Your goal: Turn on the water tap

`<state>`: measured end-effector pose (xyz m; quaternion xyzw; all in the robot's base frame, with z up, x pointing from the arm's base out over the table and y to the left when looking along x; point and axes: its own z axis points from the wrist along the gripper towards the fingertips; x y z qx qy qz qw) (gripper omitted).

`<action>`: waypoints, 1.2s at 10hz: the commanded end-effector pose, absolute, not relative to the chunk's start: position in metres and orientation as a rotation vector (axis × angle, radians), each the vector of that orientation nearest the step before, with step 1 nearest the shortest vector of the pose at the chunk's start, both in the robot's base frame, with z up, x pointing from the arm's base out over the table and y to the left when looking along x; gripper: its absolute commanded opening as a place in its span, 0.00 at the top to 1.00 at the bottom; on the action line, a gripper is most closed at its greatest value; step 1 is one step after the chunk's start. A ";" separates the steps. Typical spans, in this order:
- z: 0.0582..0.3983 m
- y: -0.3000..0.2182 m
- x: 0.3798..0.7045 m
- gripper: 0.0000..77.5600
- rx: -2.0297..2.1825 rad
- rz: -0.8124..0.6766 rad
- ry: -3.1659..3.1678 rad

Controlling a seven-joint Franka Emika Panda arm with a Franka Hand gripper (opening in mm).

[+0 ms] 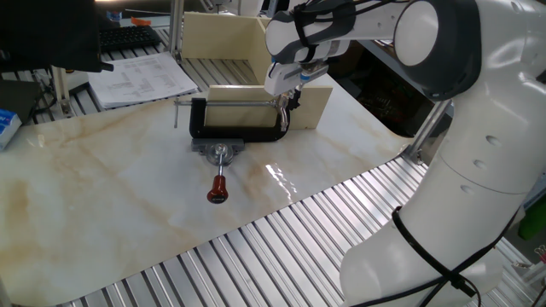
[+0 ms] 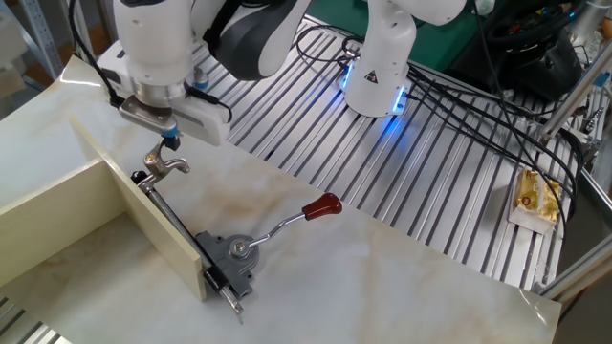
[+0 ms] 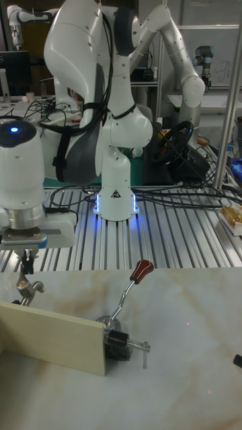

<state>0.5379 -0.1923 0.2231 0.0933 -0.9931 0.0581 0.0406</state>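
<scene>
The pincer (image 2: 170, 137) hangs just above the tap (image 2: 165, 165), fingers close together and empty as far as I can tell. The tap sits on the board (image 2: 153, 229) held by the C-clamp (image 1: 236, 130) near the desk's (image 1: 102, 196) back edge. Approach stage: next, lower onto the tap's handle and turn.

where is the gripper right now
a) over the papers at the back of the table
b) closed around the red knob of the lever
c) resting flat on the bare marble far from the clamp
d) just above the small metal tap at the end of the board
d: the gripper hangs right over the small metal tap fixed at the end of the board, while the red knob lies untouched out on the table.
</scene>
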 end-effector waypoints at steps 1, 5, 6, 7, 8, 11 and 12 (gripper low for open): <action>0.226 -0.197 0.539 1.00 0.234 0.177 -3.047; 0.225 -0.205 0.540 1.00 0.170 0.174 -3.052; 0.225 -0.206 0.541 1.00 0.151 0.171 -3.053; 0.224 -0.208 0.541 1.00 0.129 0.170 -3.054; 0.224 -0.209 0.541 1.00 0.124 0.170 -3.055; 0.223 -0.210 0.542 1.00 0.097 0.170 -3.058; 0.223 -0.210 0.542 1.00 0.090 0.170 -3.058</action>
